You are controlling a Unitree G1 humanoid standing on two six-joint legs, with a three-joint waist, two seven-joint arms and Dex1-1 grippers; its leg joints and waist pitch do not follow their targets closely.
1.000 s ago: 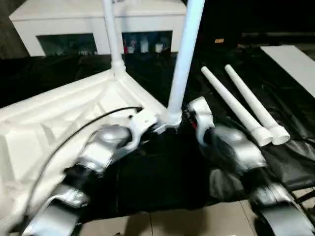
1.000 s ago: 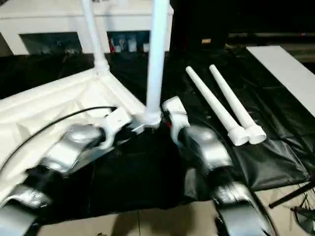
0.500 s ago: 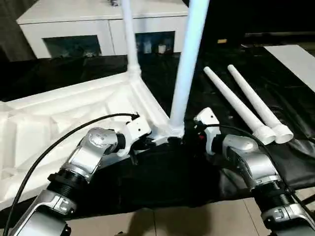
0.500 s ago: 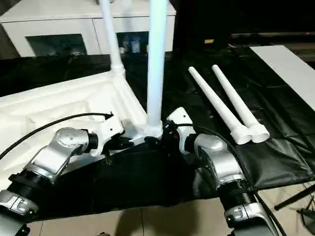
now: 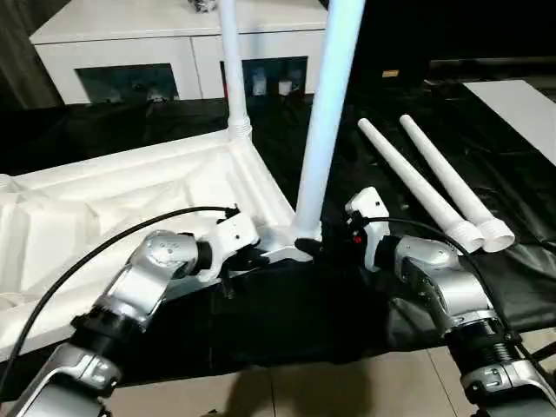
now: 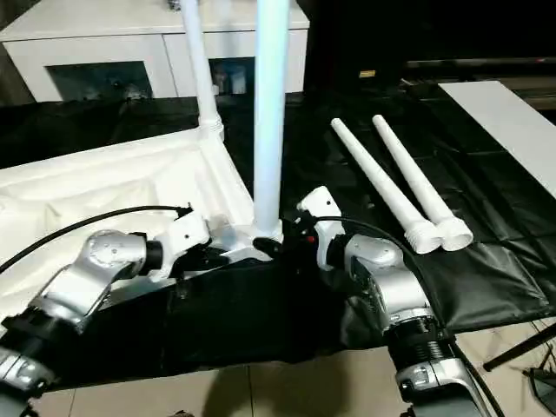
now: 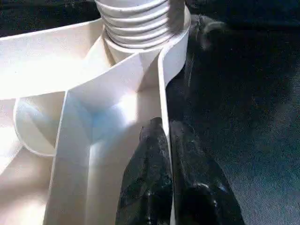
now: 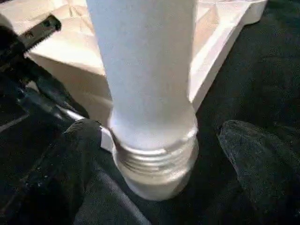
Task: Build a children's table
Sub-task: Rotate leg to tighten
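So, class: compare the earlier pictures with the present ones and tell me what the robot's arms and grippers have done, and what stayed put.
Both forearms have drawn back toward the robot. The right gripper stands open around the base of the near leg. The left gripper stays shut on the tabletop's rim. Shifted with the tabletop: the two upright legs in their sockets. Unchanged: the two loose legs on the black sheet.

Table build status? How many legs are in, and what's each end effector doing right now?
Done: two legs stand upright in corner sockets of the upside-down tabletop, the far leg and the near leg. In hand: the left end effector is shut on the tabletop's rim beside the near leg; the right end effector is open around that leg's threaded base. Left: two loose legs lie on the black sheet.
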